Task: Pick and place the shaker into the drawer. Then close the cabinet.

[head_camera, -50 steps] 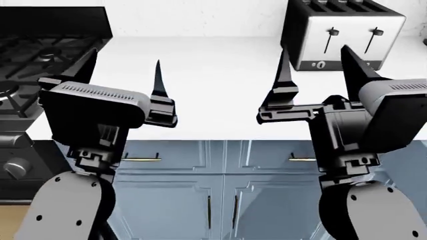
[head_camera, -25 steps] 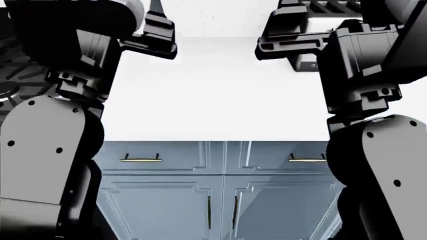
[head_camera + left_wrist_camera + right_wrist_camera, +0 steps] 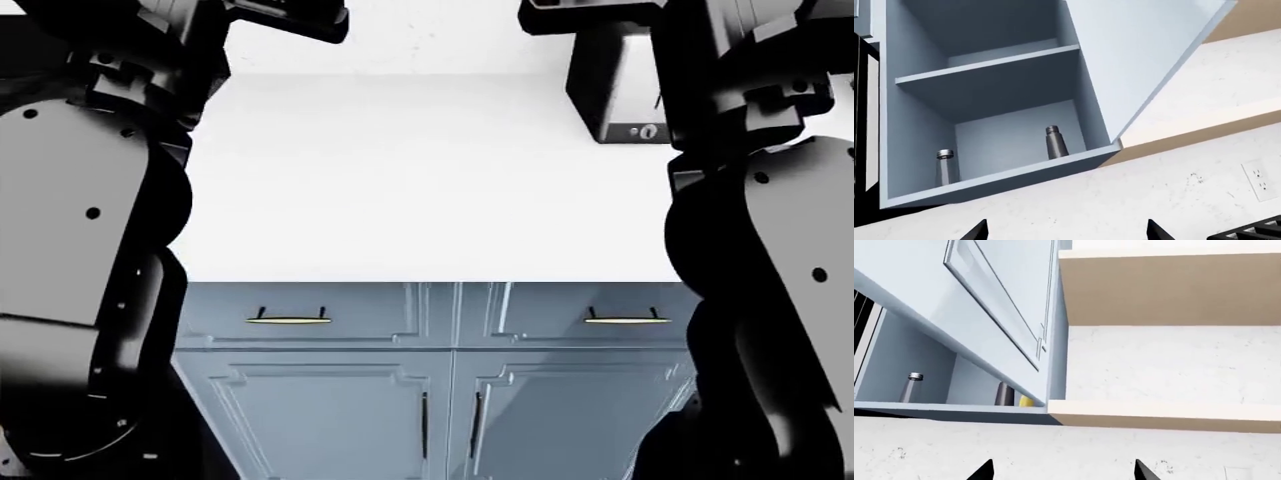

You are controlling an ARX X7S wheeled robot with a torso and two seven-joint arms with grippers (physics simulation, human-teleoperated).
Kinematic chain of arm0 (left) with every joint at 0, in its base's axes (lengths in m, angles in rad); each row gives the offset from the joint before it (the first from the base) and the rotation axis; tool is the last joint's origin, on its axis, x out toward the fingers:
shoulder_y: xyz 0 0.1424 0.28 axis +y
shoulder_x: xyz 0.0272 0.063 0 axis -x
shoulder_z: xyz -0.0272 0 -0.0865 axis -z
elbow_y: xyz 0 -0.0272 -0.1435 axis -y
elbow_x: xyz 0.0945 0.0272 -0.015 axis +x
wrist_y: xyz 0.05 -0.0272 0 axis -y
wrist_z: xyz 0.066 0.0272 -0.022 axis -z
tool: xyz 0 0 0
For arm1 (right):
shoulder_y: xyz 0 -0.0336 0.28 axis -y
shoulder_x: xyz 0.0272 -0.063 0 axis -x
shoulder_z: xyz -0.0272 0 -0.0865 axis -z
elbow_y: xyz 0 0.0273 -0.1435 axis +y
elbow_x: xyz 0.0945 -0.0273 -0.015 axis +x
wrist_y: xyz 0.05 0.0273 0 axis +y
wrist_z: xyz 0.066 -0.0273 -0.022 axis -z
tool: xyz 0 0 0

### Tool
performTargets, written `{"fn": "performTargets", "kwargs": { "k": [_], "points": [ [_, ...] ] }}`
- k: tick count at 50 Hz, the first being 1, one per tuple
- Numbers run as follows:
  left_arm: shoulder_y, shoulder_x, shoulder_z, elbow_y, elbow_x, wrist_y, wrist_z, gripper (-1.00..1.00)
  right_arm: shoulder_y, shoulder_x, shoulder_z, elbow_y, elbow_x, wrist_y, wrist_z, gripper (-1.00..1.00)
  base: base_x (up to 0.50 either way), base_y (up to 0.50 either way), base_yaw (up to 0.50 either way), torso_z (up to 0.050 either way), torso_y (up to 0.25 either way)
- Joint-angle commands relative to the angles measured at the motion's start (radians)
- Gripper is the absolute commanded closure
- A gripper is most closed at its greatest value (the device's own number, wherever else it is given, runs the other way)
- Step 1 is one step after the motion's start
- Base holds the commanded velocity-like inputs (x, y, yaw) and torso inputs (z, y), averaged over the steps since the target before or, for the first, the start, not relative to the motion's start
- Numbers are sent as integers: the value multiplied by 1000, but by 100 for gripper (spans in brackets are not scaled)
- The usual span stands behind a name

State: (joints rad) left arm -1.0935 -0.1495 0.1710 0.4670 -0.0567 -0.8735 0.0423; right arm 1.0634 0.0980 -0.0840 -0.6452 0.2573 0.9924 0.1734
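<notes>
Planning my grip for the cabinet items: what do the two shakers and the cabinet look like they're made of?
Both shakers look like brushed metal: grey, dull sheen, ribbed caps. The render leaves this open; they could be coated plastic. The cabinet looks like painted wood or board: flat blue-grey, matte, no grain, with a panelled door.

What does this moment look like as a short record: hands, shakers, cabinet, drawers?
left hand: open, empty, facing the cabinet
right hand: open, empty
shakers: two, upright on the cabinet's bottom shelf, apart from each other
door: swung open
drawer fronts: two under the counter, both shut
toaster: back right of counter, partly hidden by the right arm
progress: no shaker picked yet
</notes>
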Motion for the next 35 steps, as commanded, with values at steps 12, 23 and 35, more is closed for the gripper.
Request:
{"fn": "performTargets", "kwargs": {
  "k": [12, 23, 35],
  "points": [
    [-8, -17, -2, 6, -15, -12, -11, -100, 25, 16, -13, 6, 22, 2, 25, -100, 0, 354, 0, 0, 0],
    [-9, -18, -9, 24, -25, -26, -20, -100, 30, 18, -9, -9, 40, 19, 38, -100, 0, 364, 0, 0, 0],
    [-9, -22, -11, 27, -34, -26, -28, -100, 33, 21, -8, -15, 55, 25, 51, -100, 0, 364, 0, 0, 0]
  ]
}}
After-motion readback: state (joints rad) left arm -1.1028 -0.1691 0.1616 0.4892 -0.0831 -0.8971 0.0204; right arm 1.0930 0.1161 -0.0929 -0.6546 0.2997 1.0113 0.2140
